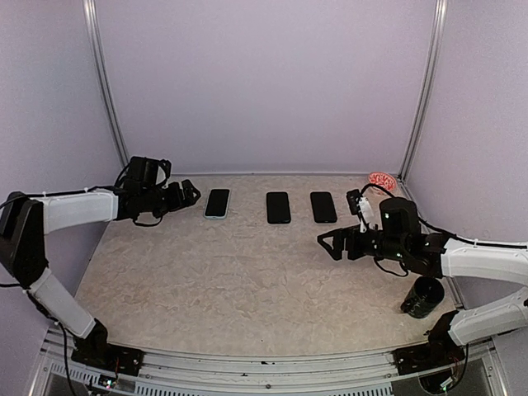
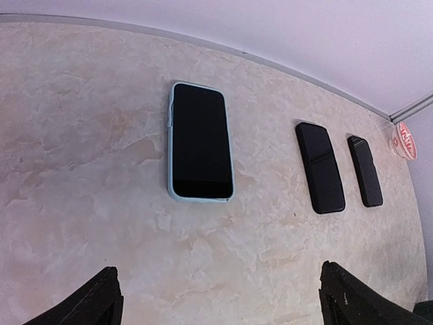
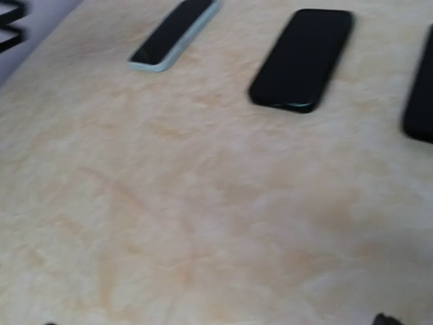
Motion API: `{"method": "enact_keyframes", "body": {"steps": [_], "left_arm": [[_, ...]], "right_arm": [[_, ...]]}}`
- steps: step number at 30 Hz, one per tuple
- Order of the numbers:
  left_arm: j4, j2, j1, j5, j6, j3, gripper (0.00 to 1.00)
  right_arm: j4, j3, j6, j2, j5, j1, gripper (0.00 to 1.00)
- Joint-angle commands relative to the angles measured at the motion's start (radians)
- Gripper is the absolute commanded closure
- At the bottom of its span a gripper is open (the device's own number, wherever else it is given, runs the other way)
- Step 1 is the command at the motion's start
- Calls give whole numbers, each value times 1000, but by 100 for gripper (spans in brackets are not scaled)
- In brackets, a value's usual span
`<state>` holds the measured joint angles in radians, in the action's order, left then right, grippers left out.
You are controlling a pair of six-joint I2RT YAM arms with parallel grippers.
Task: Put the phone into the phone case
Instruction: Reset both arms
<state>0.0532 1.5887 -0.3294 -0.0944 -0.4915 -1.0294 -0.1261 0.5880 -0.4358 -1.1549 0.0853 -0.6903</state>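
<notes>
Three handsets (image 1: 278,207) line the far edge of the counter (image 1: 247,280); the leftmost, the phone (image 2: 200,142), sits screen-up inside its pale-blue phone case (image 2: 201,199), so I judge the fit made. Left claw (image 2: 222,301) beside it and right claw (image 1: 330,244) both gape wide, empty, clear of everything.

Probably a robotics lab test cell: plain lavender wall panels (image 1: 264,82) close off the upper frame, metal posts (image 1: 425,91) rise at both sides, and a left arm (image 1: 74,210) and right arm (image 1: 487,260) stand bolted to a rail (image 1: 264,363) at the bottom edge of a marble-patterned tabletop (image 1: 247,280).
</notes>
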Motion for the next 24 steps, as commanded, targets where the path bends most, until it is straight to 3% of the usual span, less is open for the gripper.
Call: {"method": "enact_keyframes", "body": {"steps": [1, 11, 18, 24], "left_arm": [[-87, -130, -25, 130, -13, 109, 1], [-116, -467, -126, 356, 19, 339, 1], [-191, -739, -149, 417, 17, 554, 1], [-205, -878, -181, 482, 34, 651, 1]], "right_arm": [[62, 31, 54, 25, -108, 21, 0], [28, -16, 120, 80, -235, 65, 0], [-53, -67, 206, 164, -284, 100, 0], [-89, -108, 248, 285, -353, 114, 0]]}}
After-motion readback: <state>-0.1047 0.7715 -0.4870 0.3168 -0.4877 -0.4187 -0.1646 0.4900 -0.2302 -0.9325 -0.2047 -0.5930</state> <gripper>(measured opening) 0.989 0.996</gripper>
